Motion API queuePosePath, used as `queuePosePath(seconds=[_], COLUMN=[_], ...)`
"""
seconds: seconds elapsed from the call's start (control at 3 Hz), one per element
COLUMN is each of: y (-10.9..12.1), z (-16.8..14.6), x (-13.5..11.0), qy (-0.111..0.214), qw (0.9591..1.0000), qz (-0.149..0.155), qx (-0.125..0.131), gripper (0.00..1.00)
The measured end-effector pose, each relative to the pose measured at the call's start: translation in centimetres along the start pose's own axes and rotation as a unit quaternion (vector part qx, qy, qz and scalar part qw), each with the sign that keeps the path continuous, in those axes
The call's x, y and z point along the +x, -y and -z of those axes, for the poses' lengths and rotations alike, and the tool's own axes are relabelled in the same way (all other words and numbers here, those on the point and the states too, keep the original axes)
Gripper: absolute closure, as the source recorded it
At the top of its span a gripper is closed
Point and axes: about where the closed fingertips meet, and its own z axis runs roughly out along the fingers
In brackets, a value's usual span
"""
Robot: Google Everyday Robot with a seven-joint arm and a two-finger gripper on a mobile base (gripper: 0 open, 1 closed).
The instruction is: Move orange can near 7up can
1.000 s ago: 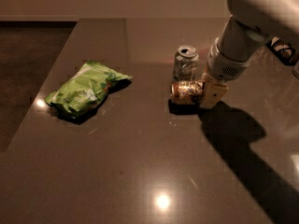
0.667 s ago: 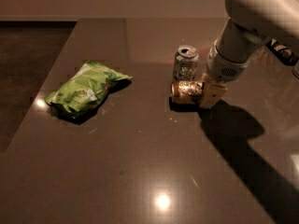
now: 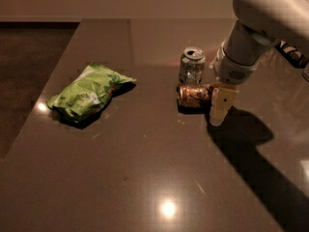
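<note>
1. Camera view, surface: the bench is a dark brown, glossy slab. A bright spot of light reflects on its near part and a smaller one sits at its left edge.
2. Room: a pale wall runs behind the bench, and dark floor shows beyond its left edge.
3. The 7up can stands upright on the far middle of the bench, its open silver top facing up.
4. The orange can lies on its side just in front of the 7up can, very close to it. Whether the two touch cannot be told.
5. A crumpled green snack bag lies flat well to the left of the 7up can.
6. Arm pose: the white arm enters from the upper right corner and slopes down and leftward, its round wrist just right of the 7up can.
7. The end effector points down at the bench, in front and to the right of the 7up can, with its cream tip at the right end of the orange can.
8. The end effector is open and not clamped on the orange can.
9. The arm's dark shadow spreads over the bench toward the near right.
</note>
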Motion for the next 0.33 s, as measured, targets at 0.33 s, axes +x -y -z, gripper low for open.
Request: queuePosePath(seconds=[0.33], y=[0.0], z=[0.0], x=[0.0], qy=[0.0], qw=[1.0], qz=[0.0], qx=[0.0], gripper=[0.0])
